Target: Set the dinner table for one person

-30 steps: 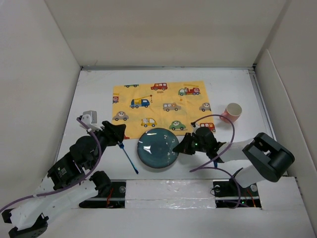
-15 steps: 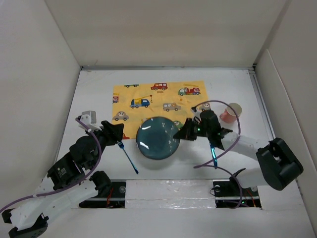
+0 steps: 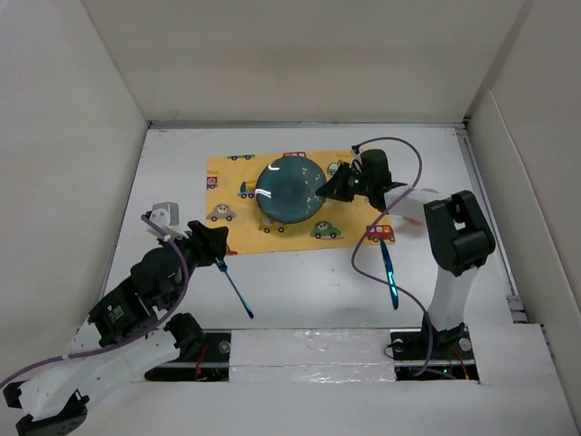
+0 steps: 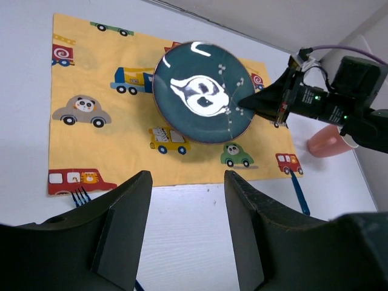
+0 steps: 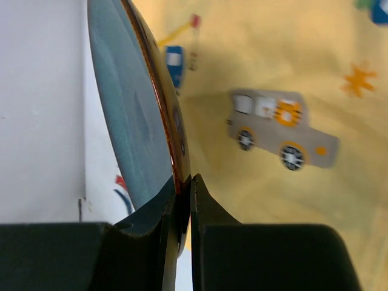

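Note:
A dark teal plate (image 3: 290, 189) hangs just over the middle of the yellow car-printed cloth (image 3: 272, 227), which lies on the white dinner table (image 3: 309, 291). My right gripper (image 3: 325, 189) is shut on the plate's right rim; the right wrist view shows the rim (image 5: 139, 121) pinched between my fingers (image 5: 209, 206). My left gripper (image 3: 218, 247) is open and empty, by the cloth's near left corner. A blue fork (image 3: 234, 289) lies on the table just below it. A blue utensil (image 3: 388, 272) lies near the cloth's near right corner.
A pink cup (image 4: 327, 142) stands right of the cloth, behind my right arm. White walls enclose the table on the left, back and right. My right arm's purple cable (image 3: 363, 245) loops over the cloth's right edge.
My right gripper has carried the plate from the near table edge away from me, over the cloth. The blue utensil on the right now shows. The left arm has not moved.

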`<state>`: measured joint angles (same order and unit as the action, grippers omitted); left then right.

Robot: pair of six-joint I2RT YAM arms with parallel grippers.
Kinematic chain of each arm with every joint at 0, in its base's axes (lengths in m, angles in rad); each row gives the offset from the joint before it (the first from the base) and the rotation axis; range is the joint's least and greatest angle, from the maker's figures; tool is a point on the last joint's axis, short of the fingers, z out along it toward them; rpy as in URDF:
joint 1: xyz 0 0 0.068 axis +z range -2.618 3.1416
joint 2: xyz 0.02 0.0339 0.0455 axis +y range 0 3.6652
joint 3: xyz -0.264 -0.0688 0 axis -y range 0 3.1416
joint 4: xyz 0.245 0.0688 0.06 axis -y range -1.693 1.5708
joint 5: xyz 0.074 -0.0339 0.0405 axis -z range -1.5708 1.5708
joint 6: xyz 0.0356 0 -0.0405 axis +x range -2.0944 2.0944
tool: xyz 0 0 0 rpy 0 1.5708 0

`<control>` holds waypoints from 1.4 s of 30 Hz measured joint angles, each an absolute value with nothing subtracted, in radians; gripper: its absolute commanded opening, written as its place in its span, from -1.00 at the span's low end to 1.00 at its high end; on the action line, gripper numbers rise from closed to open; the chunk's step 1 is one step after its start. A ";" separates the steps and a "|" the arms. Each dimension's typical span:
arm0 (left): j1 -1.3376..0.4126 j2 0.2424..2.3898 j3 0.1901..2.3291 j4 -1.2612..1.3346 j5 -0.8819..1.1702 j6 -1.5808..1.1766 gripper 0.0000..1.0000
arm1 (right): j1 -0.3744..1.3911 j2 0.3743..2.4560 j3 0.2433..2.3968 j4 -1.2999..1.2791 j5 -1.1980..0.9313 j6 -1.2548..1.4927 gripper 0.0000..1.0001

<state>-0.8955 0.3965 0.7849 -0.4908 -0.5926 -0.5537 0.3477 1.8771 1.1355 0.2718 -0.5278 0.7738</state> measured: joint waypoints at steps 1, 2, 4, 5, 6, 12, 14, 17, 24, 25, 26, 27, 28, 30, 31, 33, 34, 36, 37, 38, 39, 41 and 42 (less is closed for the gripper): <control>-0.896 0.401 0.785 -0.492 -0.593 -0.554 -0.04 | 0.346 1.899 1.137 0.253 -0.524 0.769 -1.00; -0.896 0.405 0.785 -0.492 -0.593 -0.554 -0.04 | 0.346 1.920 1.138 0.236 -0.521 0.765 -1.00; -0.896 0.412 0.785 -0.494 -0.593 -0.554 -0.03 | 0.347 1.954 1.138 0.208 -0.522 0.759 -1.00; -0.896 0.414 0.785 -0.494 -0.593 -0.553 -0.04 | 0.347 1.967 1.138 0.197 -0.523 0.758 -1.00; -0.896 0.416 0.785 -0.494 -0.593 -0.553 -0.03 | 0.347 1.976 1.138 0.191 -0.527 0.763 -1.00; -0.896 0.420 0.785 -0.496 -0.593 -0.553 -0.03 | 0.343 2.015 1.136 0.241 -0.571 0.790 -0.68; -0.896 0.423 0.785 -0.496 -0.592 -0.554 -0.03 | 0.338 2.022 1.131 0.257 -0.587 0.804 -0.25; -0.896 0.425 0.785 -0.498 -0.592 -0.553 -0.03 | 0.332 2.022 1.131 0.268 -0.601 0.805 0.08; -0.896 0.425 0.785 -0.498 -0.591 -0.554 -0.02 | 0.327 1.927 1.131 0.162 -0.535 0.721 0.22; -0.896 0.424 0.785 -0.498 -0.590 -0.554 -0.02 | 0.327 1.895 1.131 0.139 -0.519 0.702 0.18; -0.896 0.424 0.785 -0.498 -0.589 -0.554 -0.02 | 0.327 1.853 1.130 0.115 -0.498 0.682 -0.06; -0.896 0.423 0.785 -0.498 -0.588 -0.554 -0.02 | 0.326 1.807 1.127 0.093 -0.476 0.661 -0.28; -0.896 0.421 0.785 -0.498 -0.586 -0.554 -0.03 | 0.325 1.761 1.121 0.079 -0.458 0.640 -0.65; -0.896 0.414 0.785 -0.499 -0.580 -0.553 -0.12 | 0.314 1.645 1.089 0.064 -0.417 0.613 -1.00; -0.896 0.409 0.785 -0.498 -0.576 -0.553 -0.17 | 0.305 1.575 1.054 0.063 -0.381 0.604 -1.00; -0.896 0.397 0.785 -0.498 -0.569 -0.550 -0.43 | 0.276 1.415 0.970 0.038 -0.267 0.592 -1.00; -0.896 0.392 0.785 -0.497 -0.563 -0.549 -0.51 | 0.264 1.330 0.921 0.026 -0.198 0.587 -1.00; -0.896 0.385 0.785 -0.496 -0.552 -0.543 -0.55 | 0.235 1.161 0.832 -0.011 -0.034 0.580 -0.90; -0.896 0.382 0.785 -0.496 -0.545 -0.539 -0.55 | 0.217 1.092 0.799 -0.034 0.039 0.579 -0.71; -0.896 0.381 0.785 -0.495 -0.538 -0.538 -0.54 | 0.197 1.034 0.773 -0.059 0.115 0.579 -0.17; -0.896 0.379 0.785 -0.494 -0.532 -0.537 -0.52 | 0.172 0.991 0.752 -0.076 0.187 0.582 0.02; -0.896 0.374 0.785 -0.492 -0.521 -0.531 -0.42 | 0.108 0.941 0.721 -0.104 0.299 0.575 0.27; -0.896 0.371 0.785 -0.489 -0.513 -0.529 -0.31 | 0.077 0.935 0.712 -0.120 0.336 0.574 0.32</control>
